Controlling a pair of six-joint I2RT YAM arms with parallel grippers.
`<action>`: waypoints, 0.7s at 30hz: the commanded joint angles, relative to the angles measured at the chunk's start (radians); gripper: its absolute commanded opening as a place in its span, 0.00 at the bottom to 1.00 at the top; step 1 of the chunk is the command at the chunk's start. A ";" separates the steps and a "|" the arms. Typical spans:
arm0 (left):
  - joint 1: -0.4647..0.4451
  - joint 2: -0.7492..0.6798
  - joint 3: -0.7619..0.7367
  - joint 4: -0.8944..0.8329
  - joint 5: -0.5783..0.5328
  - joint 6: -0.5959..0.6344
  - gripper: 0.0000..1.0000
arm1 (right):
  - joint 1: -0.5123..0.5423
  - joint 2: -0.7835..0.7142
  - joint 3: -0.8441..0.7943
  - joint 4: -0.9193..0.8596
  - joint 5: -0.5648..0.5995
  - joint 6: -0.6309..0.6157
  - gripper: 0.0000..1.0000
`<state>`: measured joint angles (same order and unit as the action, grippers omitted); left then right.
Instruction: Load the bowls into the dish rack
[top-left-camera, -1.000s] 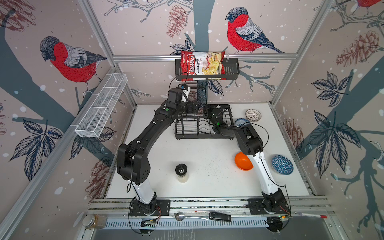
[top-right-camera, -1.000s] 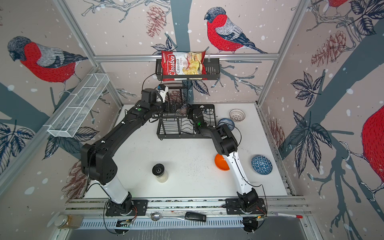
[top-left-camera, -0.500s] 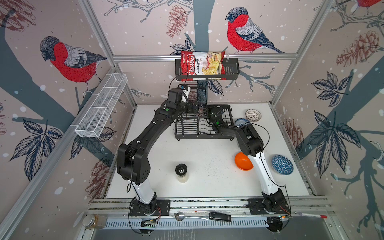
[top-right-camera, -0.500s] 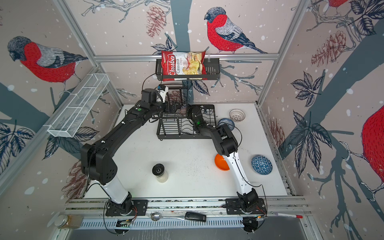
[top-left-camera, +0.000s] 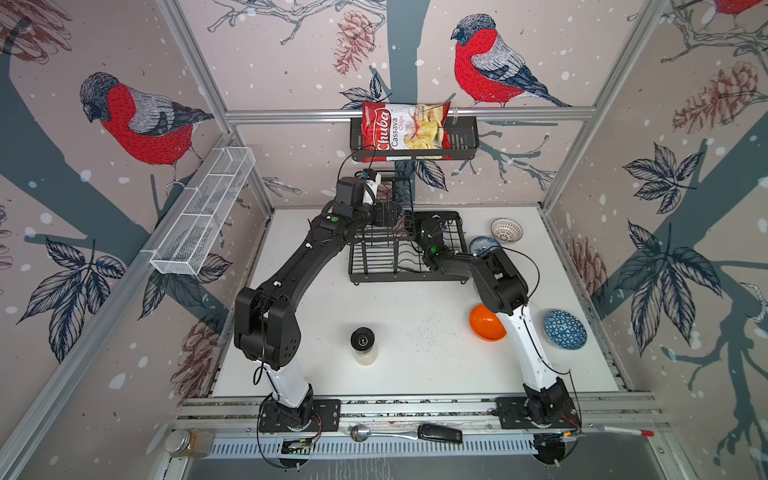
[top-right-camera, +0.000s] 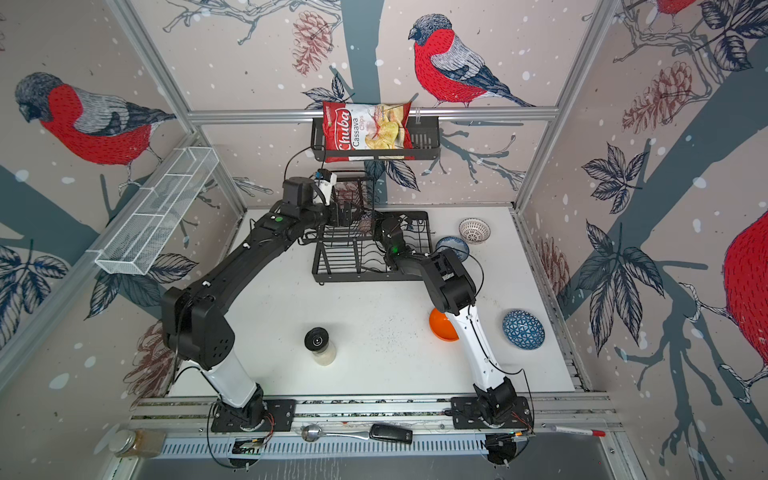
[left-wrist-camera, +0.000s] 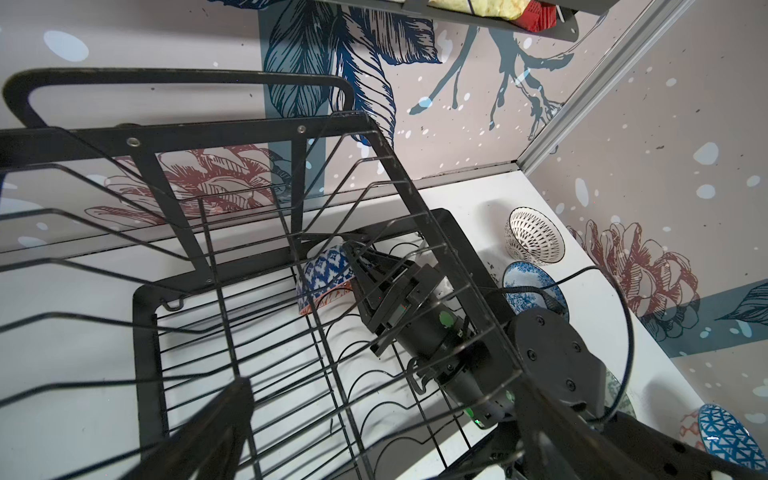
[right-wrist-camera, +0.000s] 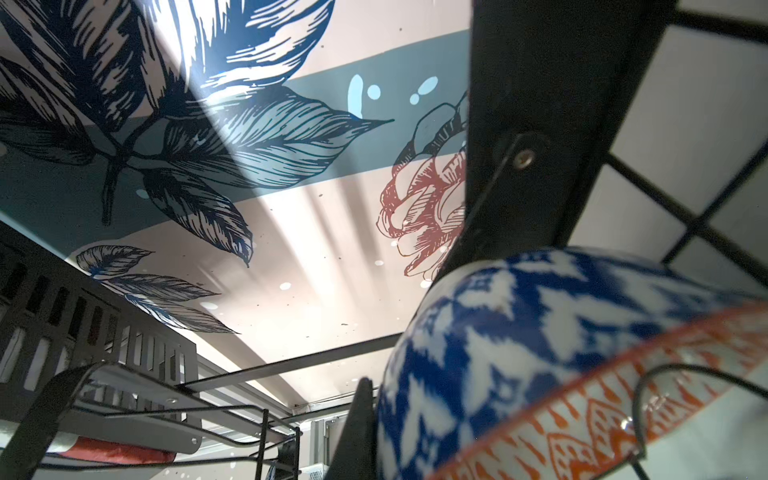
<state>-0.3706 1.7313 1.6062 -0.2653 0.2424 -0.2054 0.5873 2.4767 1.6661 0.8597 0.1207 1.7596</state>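
Near the bench's right edge sit a plain orange bowl (top-left-camera: 482, 327) and a blue bowl (top-left-camera: 565, 334). Farther back, the right fingers (left-wrist-camera: 365, 270) pinch the rim of a blue-and-white bowl (left-wrist-camera: 324, 278), tilted at the far edge of the dish rack (top-left-camera: 374, 272) lower tray. The left fingers (left-wrist-camera: 226, 419) hang spread and empty over the upper basket. This looks like the seating step. The next move calls for letting go once the wires carry the bowl.

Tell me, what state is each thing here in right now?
Dish rack: upright, one bowl inside.
Blue-and-orange bowl: tilted in its lower tray.
Right hand: closed on that bowl.
Left hand: open, empty.
Orange bowl: on the table, opening up.
Jar: upright, lid on.
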 joint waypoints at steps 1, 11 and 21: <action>0.002 -0.002 0.000 0.038 0.013 -0.005 0.98 | 0.008 -0.008 -0.011 -0.047 -0.020 0.013 0.08; 0.002 0.002 -0.002 0.037 0.015 -0.004 0.98 | 0.011 -0.015 -0.022 -0.046 0.001 0.021 0.14; 0.002 0.008 -0.002 0.038 0.015 -0.006 0.98 | 0.013 -0.013 -0.015 -0.039 0.013 0.031 0.17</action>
<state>-0.3706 1.7355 1.6047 -0.2653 0.2428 -0.2096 0.5938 2.4676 1.6489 0.8600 0.1406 1.7817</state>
